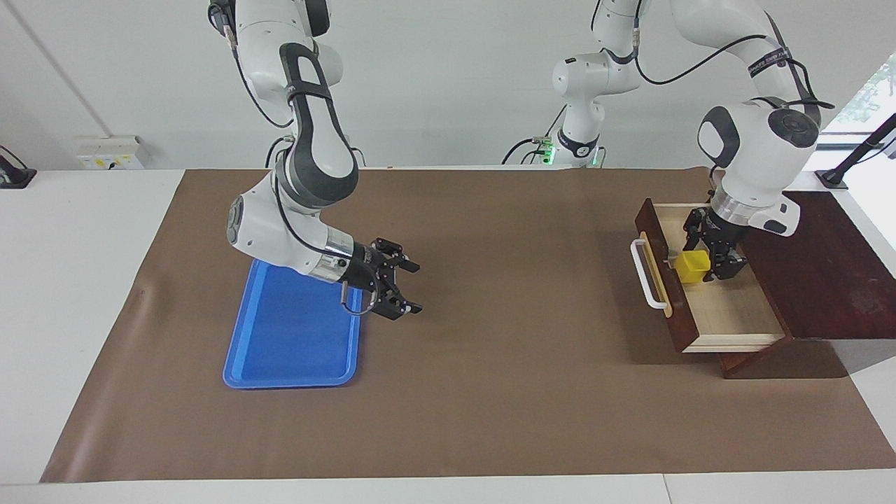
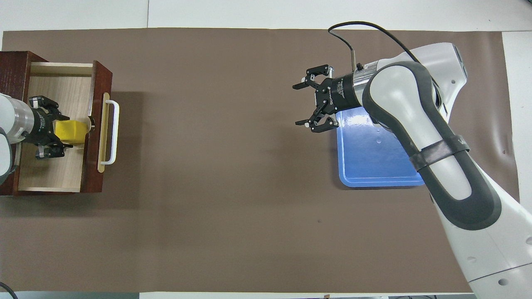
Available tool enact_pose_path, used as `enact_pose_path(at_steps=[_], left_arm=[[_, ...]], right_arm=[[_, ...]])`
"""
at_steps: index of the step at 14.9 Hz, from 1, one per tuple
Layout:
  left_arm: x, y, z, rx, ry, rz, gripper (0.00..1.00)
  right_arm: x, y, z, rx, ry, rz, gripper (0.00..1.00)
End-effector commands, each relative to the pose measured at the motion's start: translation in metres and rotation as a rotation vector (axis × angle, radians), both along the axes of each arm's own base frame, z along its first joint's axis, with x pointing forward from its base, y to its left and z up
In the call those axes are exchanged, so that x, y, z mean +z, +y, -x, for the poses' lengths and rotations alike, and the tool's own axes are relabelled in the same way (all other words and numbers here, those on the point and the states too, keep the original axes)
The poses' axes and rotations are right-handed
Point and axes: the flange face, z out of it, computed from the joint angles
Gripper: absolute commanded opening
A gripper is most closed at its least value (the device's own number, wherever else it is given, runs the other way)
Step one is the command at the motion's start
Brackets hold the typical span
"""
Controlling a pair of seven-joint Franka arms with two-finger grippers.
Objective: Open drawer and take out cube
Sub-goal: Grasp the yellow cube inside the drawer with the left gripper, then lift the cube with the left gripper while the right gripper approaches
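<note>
Gripping yellow cube (image 1: 693, 267) (smooth, boxy), left gripper (image 1: 708, 256)

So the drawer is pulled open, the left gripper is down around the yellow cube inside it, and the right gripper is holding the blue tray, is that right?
Not quite. The right gripper holds nothing: the facing view shows it open in the air over the brown mat beside the blue tray. The rest stands: the drawer is pulled open and the left gripper is down around the yellow cube inside it.
</note>
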Motion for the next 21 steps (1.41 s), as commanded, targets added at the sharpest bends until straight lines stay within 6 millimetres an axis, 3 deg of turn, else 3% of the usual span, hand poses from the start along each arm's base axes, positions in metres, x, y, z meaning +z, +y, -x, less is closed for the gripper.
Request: enact_pose_path(at_steps=[1,3,5,7,9,12,17,19,21], left_arm=[[0.000,0.001,-0.002,0.016,-0.009,0.010,0.00],[0.011,0.000,-0.013,0.016,-0.006,0.009,0.00],[0.038,-0.008,-0.034,0.011,0.024,0.013,0.00],[0.075,-0.032,-0.053,-0.006,0.045,0.040,0.00],[0.089,-0.064,-0.058,0.001,0.071,0.047,0.00],[0.089,-0.144,-0.048,0.022,0.076,0.050,0.00],[0.087,-0.250,-0.019,0.097,0.066,0.057,0.00],[0.085,-0.274,-0.011,0.116,0.059,0.069,0.00],[0.075,-0.285,-0.008,0.140,0.058,0.069,0.00]], right_arm=[[-0.004,0.002,0.001,0.004,-0.022,0.005,0.97],[-0.004,0.002,0.001,0.004,-0.023,0.005,0.97],[-0.004,0.002,0.001,0.005,-0.023,0.005,0.97],[-0.004,0.001,0.001,0.005,-0.023,0.005,0.97],[-0.004,0.000,0.001,0.005,-0.019,0.004,0.97],[-0.005,0.000,0.001,0.004,-0.014,0.002,0.97],[-0.005,-0.003,0.001,0.002,-0.010,0.001,0.97],[-0.005,-0.004,0.001,-0.004,-0.003,0.000,0.97],[-0.006,0.001,0.002,-0.004,0.002,0.002,0.97]])
